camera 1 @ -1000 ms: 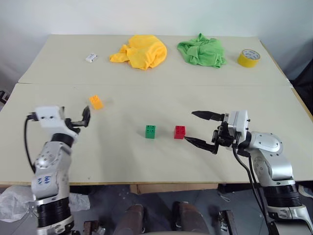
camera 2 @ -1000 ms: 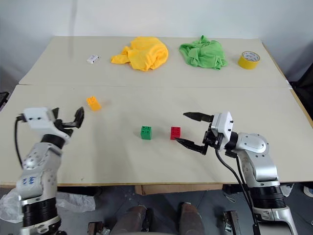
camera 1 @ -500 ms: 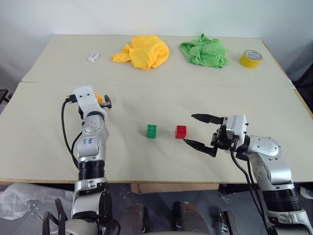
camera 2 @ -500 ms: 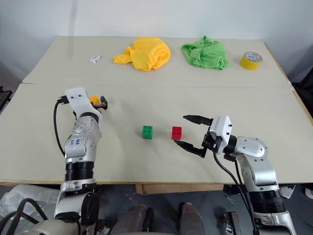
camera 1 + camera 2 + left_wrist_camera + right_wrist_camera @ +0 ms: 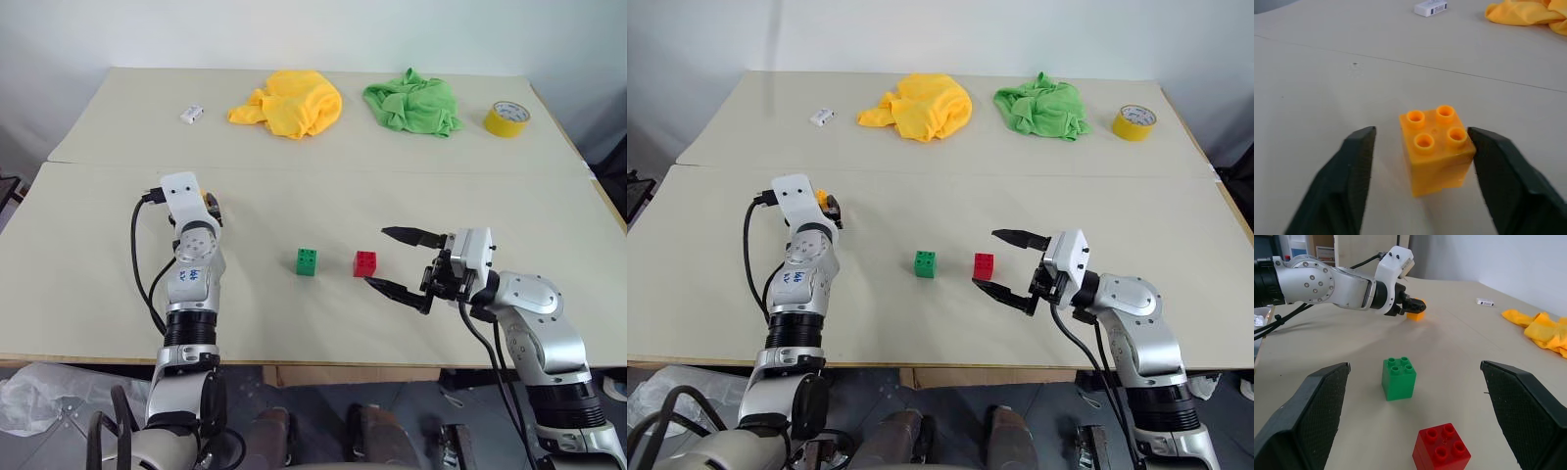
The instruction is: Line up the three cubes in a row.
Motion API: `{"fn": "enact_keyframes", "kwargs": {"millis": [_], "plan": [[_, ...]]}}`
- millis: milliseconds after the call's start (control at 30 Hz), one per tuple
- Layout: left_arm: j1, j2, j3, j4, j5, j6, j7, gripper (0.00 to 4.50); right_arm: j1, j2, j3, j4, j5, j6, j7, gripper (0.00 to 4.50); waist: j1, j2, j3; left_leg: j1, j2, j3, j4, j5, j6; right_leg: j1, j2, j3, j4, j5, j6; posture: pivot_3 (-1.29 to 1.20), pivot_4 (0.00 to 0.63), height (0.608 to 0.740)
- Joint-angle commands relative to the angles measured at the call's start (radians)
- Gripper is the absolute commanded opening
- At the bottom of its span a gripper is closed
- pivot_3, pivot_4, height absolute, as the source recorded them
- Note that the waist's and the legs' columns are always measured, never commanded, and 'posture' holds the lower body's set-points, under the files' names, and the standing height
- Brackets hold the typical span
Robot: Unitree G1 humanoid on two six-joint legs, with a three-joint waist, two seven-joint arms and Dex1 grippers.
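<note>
The orange-yellow cube (image 5: pixel 1436 149) rests on the table at the left, between the fingers of my left gripper (image 5: pixel 210 206). One finger (image 5: pixel 1498 171) touches its side. The other finger (image 5: pixel 1352 171) stands a small gap away, so the gripper is open around it. The green cube (image 5: pixel 307 261) and the red cube (image 5: pixel 365 263) sit side by side at mid-table, a small gap apart. My right gripper (image 5: pixel 375 257) is wide open, level, just right of the red cube, which lies low between its fingers (image 5: pixel 1442 449).
Along the far half of the table lie a small white block (image 5: pixel 191 114), a yellow cloth (image 5: pixel 289 101), a green cloth (image 5: pixel 413 103) and a yellow tape roll (image 5: pixel 506 118). A seam (image 5: pixel 411 172) crosses the table behind the cubes.
My left arm swung in from the left front to the orange-yellow cube, and its fingers have narrowed around it. The right arm and the green and red cubes have stayed put.
</note>
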Motion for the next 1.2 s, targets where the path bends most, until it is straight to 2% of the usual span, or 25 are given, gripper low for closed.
{"fn": "enact_keyframes", "kwargs": {"millis": [33,67,133,200,333,467,567,667,833,1000,1200], "plan": [[-0.013,0.01,0.007,-0.01,-0.013,-0.01,-0.024,1.69,0.012,0.003,-0.01,-0.022,0.008,-0.026,0.0,4.5,-0.001,0.0,0.0,0.0,0.0,0.0,0.0,0.0,0.0,0.0,0.0,0.0,0.0,0.0,0.0,0.0,0.15,0.74],[-0.005,0.017,0.011,-0.018,-0.033,0.011,-0.056,1.46,0.016,0.005,-0.01,-0.017,0.006,-0.034,0.002,4.5,-0.001,0.0,0.0,0.0,0.0,0.0,0.0,0.0,0.0,0.0,0.0,0.0,0.0,0.0,0.0,0.0,0.15,0.74],[0.013,0.048,0.031,-0.037,-0.099,0.021,-0.172,1.46,0.023,0.005,-0.013,-0.012,0.002,-0.045,0.002,4.5,-0.001,0.0,0.0,0.0,0.0,0.0,0.0,0.0,0.0,0.0,0.0,0.0,0.0,0.0,0.0,0.0,0.15,0.74],[0.019,0.126,0.013,-0.036,-0.151,0.015,-0.369,1.46,0.027,0.007,-0.015,-0.015,0.002,-0.044,-0.011,4.5,-0.004,0.0,0.0,0.0,0.0,0.0,0.0,0.0,0.0,0.0,0.0,0.0,0.0,0.0,0.0,0.0,0.15,0.74],[0.012,0.349,-0.057,0.003,-0.209,-0.131,-0.854,1.46,0.041,-0.01,-0.021,-0.014,0.004,-0.046,-0.001,4.5,-0.009,0.0,0.0,0.0,0.002,0.0,0.0,0.0,-0.002,0.0,0.001,-0.001,0.0,0.0,0.0,0.0,0.15,0.74],[-0.008,0.47,-0.097,0.013,-0.341,-0.242,-1.368,1.46,0.049,-0.03,-0.039,-0.011,0.008,-0.044,0.006,4.5,-0.006,0.001,0.0,0.0,0.002,0.0,-0.001,0.0,-0.002,0.001,0.0,-0.002,-0.001,0.0,-0.001,0.0,0.15,0.74],[-0.053,0.53,-0.176,0.142,-0.281,-0.363,-1.581,1.46,0.066,-0.053,-0.06,-0.018,0.015,-0.049,0.02,4.5,-0.004,0.001,0.0,0.001,0.001,-0.002,0.0,0.0,-0.001,0.003,-0.001,-0.002,-0.003,0.0,-0.001,0.0,0.15,0.74],[-0.117,0.535,-0.23,0.327,-0.245,-0.527,-1.779,1.46,0.083,-0.078,-0.081,-0.026,0.023,-0.045,0.029,4.5,-0.006,0.001,0.0,0.001,0.0,-0.002,0.0,0.001,-0.001,0.003,0.0,-0.003,-0.003,0.0,-0.001,0.0,0.15,0.74],[-0.213,0.503,-0.329,0.632,-0.114,-0.809,-1.924,1.46,0.119,-0.106,-0.107,-0.063,0.027,-0.029,0.02,4.5,-0.006,0.001,0.0,0.0,0.0,-0.001,-0.001,0.001,0.001,0.002,0.003,-0.004,-0.002,0.0,-0.001,0.0,0.15,0.74],[-0.279,0.448,-0.321,0.769,-0.086,-0.868,-1.918,1.46,0.161,-0.109,-0.121,-0.12,0.033,-0.005,-0.008,4.5,-0.006,0.0,0.001,-0.001,0.0,0.0,0.0,0.001,0.002,0.001,0.002,-0.003,0.0,0.0,0.0,0.0,0.15,0.74],[-0.299,0.463,-0.336,0.838,-0.021,-0.889,-1.916,1.46,0.191,-0.115,-0.135,-0.165,0.039,0.019,-0.033,4.5,-0.006,0.0,0.001,-0.001,0.0,0.0,0.0,0.001,0.003,0.0,0.002,-0.003,0.001,0.0,0.0,0.0,0.15,0.74]]}}
